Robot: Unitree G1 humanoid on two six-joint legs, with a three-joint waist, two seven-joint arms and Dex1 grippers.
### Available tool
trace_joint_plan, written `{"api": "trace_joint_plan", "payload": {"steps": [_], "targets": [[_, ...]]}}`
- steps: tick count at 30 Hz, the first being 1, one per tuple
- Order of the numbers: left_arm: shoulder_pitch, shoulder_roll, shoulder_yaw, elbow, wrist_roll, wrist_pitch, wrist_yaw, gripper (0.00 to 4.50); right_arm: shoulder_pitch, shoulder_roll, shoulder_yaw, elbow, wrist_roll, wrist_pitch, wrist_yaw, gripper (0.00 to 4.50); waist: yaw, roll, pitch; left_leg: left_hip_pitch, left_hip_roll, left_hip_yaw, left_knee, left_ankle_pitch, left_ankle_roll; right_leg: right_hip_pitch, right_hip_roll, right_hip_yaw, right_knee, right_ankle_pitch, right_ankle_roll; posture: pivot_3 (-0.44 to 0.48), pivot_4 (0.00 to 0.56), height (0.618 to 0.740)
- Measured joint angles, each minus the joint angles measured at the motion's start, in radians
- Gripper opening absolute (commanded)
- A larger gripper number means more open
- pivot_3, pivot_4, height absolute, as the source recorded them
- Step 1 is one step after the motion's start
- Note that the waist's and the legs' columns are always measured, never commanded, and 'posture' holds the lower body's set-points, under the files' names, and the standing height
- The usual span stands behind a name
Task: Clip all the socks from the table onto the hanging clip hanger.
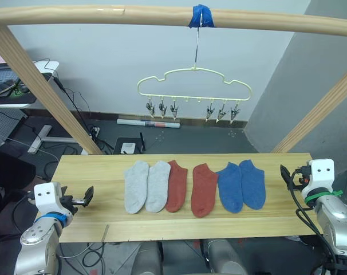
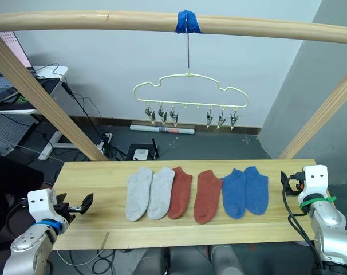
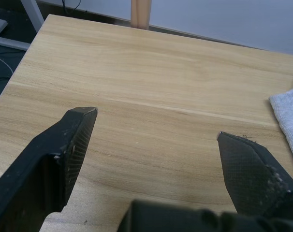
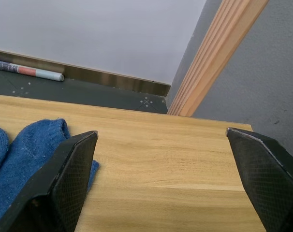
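On the wooden table (image 1: 93, 166) lies a row of socks: two light grey (image 1: 137, 186), two rust red (image 1: 204, 189) and two blue (image 1: 252, 183). The pale yellow clip hanger (image 1: 193, 86) hangs by its hook from the top pole, above and behind the socks, with nothing in its clips. My left gripper (image 1: 85, 198) is open over the table's left end, well left of the grey socks; a grey sock edge (image 3: 289, 121) shows in its wrist view. At the table's right end my right gripper (image 4: 162, 135) is open and empty beside a blue sock (image 4: 30, 145).
A horizontal wooden pole (image 1: 105, 14) with blue tape (image 1: 201, 16) carries the hanger. Slanted poles stand at the left (image 1: 42, 86) and right (image 1: 316, 114) behind the table. Cables, a power strip and a rolled sheet (image 1: 148, 122) lie on the floor behind.
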Motion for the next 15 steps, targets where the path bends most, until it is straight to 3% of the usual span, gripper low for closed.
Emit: {"api": "trace_joint_plan", "payload": {"steps": [8,15], "targets": [[-0.013,0.009,0.0,-0.023,0.049,-0.01,0.049,4.5,0.006,0.001,-0.001,0.0,0.0,0.0,-0.005,4.46,0.0,0.0,0.0,0.001,0.0,0.001,0.0,0.0,0.0,0.0,0.0,0.001,0.0,0.0,0.0,-0.025,0.201,0.74],[0.042,0.007,0.04,-0.274,-0.114,0.07,-0.052,4.5,0.043,0.001,0.004,-0.065,0.016,0.027,0.033,4.46,-0.003,0.0,0.002,0.001,0.001,0.002,-0.001,0.0,0.0,0.0,0.0,0.002,0.0,-0.001,-0.001,-0.042,0.228,0.74]]}}
